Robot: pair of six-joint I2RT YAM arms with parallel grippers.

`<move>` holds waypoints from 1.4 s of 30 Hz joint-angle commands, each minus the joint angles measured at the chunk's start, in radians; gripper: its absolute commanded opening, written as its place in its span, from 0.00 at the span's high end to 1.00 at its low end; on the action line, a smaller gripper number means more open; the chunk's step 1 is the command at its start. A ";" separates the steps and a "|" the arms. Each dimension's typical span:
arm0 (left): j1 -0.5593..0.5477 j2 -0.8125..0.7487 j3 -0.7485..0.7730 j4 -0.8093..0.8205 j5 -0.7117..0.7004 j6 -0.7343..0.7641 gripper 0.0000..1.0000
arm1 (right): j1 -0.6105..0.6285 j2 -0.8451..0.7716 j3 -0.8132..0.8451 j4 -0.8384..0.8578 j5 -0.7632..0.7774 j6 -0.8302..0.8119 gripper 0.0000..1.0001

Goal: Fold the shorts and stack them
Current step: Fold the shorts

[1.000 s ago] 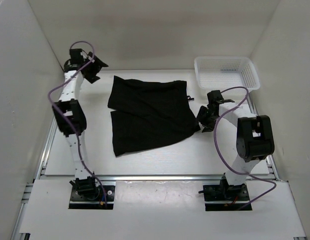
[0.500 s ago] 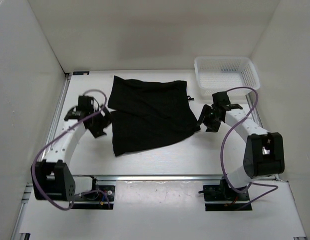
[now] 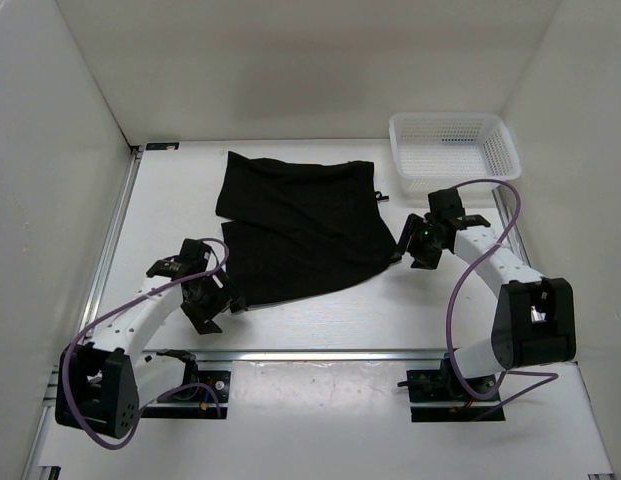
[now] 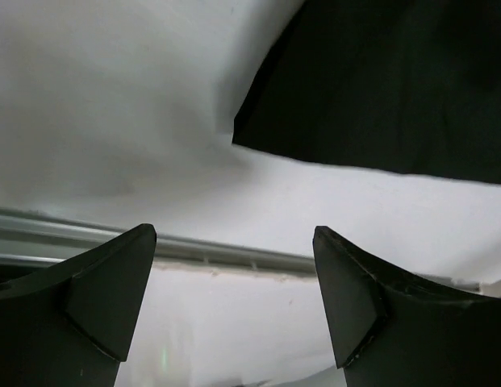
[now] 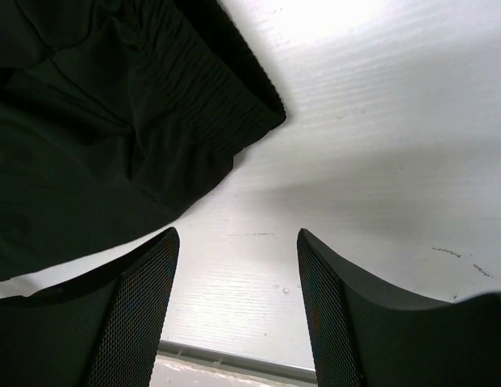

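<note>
Now the black shorts (image 3: 300,225) lie spread flat in the middle of the white table (image 3: 320,320), and the white basket (image 3: 452,172) sits at the far right corner. The left gripper (image 3: 218,300) is just beside the shorts' near left corner, and the right gripper (image 3: 410,245) is just beside their right edge. Both have their fingers wide apart and hold nothing.

The shorts (image 3: 300,225) are seen as matt black cloth, with a finely gathered waistband (image 5: 206,93). The table (image 3: 320,320) is shown white, smooth and faintly grained. The basket (image 3: 453,150) is made of white plastic mesh. The fingers (image 5: 129,322) of the right gripper (image 5: 234,314) are faced with a rough dotted texture, those of the left gripper (image 4: 234,314) kept smooth and matt
</note>
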 commanded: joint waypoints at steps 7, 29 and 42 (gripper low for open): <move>-0.025 0.175 0.062 0.168 -0.075 -0.064 0.16 | -0.012 -0.003 -0.062 0.063 -0.086 0.008 0.35; -0.002 0.249 0.205 0.177 -0.083 -0.034 0.90 | -0.021 0.266 0.063 0.217 -0.134 0.054 0.46; 0.070 0.192 0.282 0.093 -0.126 0.034 0.90 | -0.021 0.229 0.011 0.221 -0.068 0.053 1.00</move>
